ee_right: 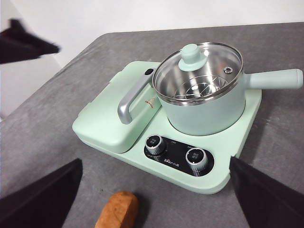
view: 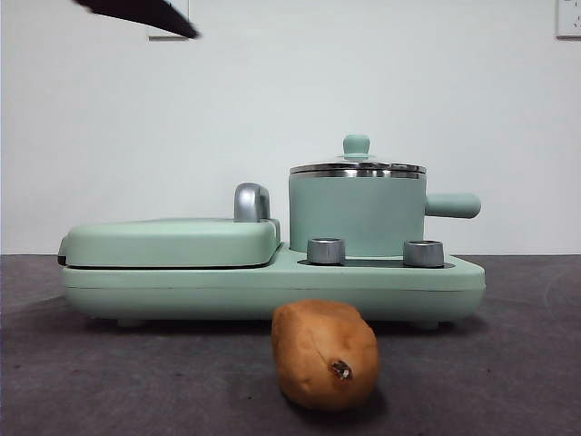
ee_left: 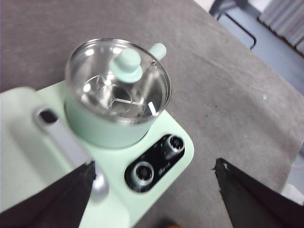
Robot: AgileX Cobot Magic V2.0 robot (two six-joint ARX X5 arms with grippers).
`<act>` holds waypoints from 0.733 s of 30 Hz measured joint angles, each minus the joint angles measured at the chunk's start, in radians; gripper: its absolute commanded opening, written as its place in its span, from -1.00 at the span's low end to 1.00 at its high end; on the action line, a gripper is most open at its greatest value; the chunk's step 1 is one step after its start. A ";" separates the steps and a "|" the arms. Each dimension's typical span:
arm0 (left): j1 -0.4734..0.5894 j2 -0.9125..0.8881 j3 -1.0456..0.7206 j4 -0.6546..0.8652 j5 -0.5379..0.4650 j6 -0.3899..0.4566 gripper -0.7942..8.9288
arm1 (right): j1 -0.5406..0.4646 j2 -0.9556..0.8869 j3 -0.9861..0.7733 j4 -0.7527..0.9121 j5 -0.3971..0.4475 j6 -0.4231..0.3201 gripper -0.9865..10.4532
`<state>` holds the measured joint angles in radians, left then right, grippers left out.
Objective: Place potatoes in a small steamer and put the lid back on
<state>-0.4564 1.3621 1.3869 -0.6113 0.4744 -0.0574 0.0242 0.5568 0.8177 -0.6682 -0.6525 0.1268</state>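
Plainly, nothing of the task is done yet: the lid (view: 357, 167) sits square on the small steamer (view: 356, 214), and the potato (view: 325, 354) lies on the grey table (view: 508, 363) in front of the green cooker base (view: 272, 282). Seen from the front, the potato is at about six o'clock from the steamer, near the base but apart from it, with its dark stem scar facing the camera.

The left gripper (ee_left: 152, 190) hangs above the cooker with its jaws spread wide and nothing between them; the steamer and the lid's green knob (ee_left: 128, 64) lie ahead of it, toward twelve o'clock in its own view. The right gripper (ee_right: 156, 199) is also wide open and empty, hovering over the near edge of the table, with the potato just ahead of its jaws. In the front view only one black tip (view: 145, 14) shows, at eleven o'clock (which arm it belongs to cannot be told from there).

The step in hand looks like the opening one: getting the lid off. That calls for a jaw pair to close on the small knob and lift straight up, so the pot stays put. The knob is round and smooth, so a centred grip seems wise.
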 measured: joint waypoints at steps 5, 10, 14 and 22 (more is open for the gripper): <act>-0.041 0.228 0.232 -0.024 -0.005 0.029 0.12 | 0.000 0.000 0.000 0.000 0.000 0.000 0.03; -0.073 0.431 0.456 -0.029 -0.008 0.039 0.11 | 0.000 0.000 0.000 0.000 0.000 0.000 0.03; -0.101 0.556 0.587 -0.034 -0.048 0.039 0.11 | 0.000 0.000 0.000 0.000 0.000 0.000 0.03; -0.154 0.709 0.675 -0.020 -0.143 0.039 0.05 | 0.000 0.000 0.000 0.000 -0.001 0.000 0.03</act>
<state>-0.6102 2.0712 2.0617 -0.6312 0.3309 -0.0181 0.0242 0.5568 0.8177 -0.6682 -0.6533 0.1268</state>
